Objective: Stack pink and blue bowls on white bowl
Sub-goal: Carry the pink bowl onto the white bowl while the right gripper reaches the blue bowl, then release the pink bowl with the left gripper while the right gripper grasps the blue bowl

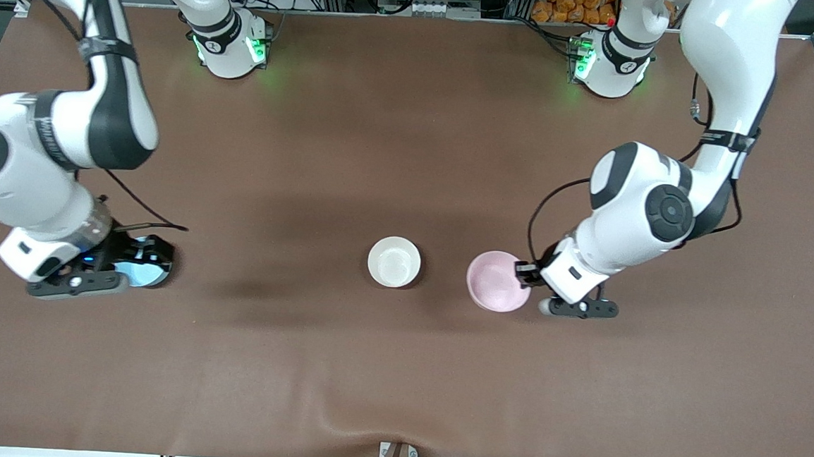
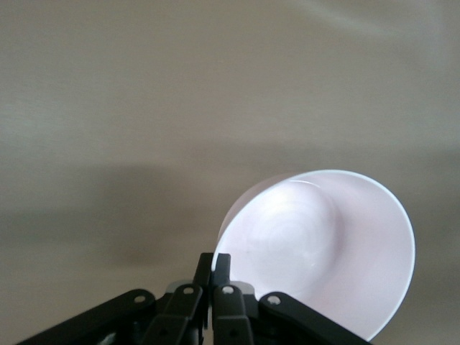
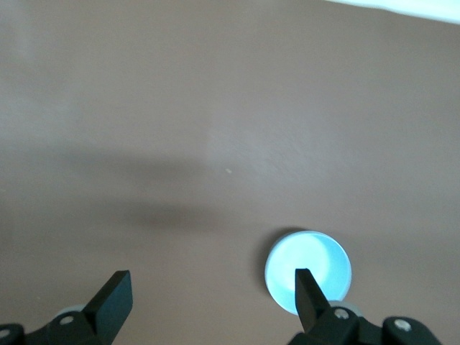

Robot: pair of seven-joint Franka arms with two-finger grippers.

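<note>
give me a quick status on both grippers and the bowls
Left gripper shut on pink bowl rim, beside white bowl. Right gripper open over blue bowl. Nothing stacked yet, nothing in the way.

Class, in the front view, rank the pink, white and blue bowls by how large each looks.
1. Pink bowl, held tilted off the table, so nearness may enlarge it.
2. White bowl.
3. Blue bowl, mostly hidden under the right arm, so unsure.

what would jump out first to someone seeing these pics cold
Most striking is the left gripper shut on the rim of the pink bowl, which tilts just beside the white bowl at mid-table. Toward the right arm's end, the right gripper hangs open over the blue bowl.
</note>
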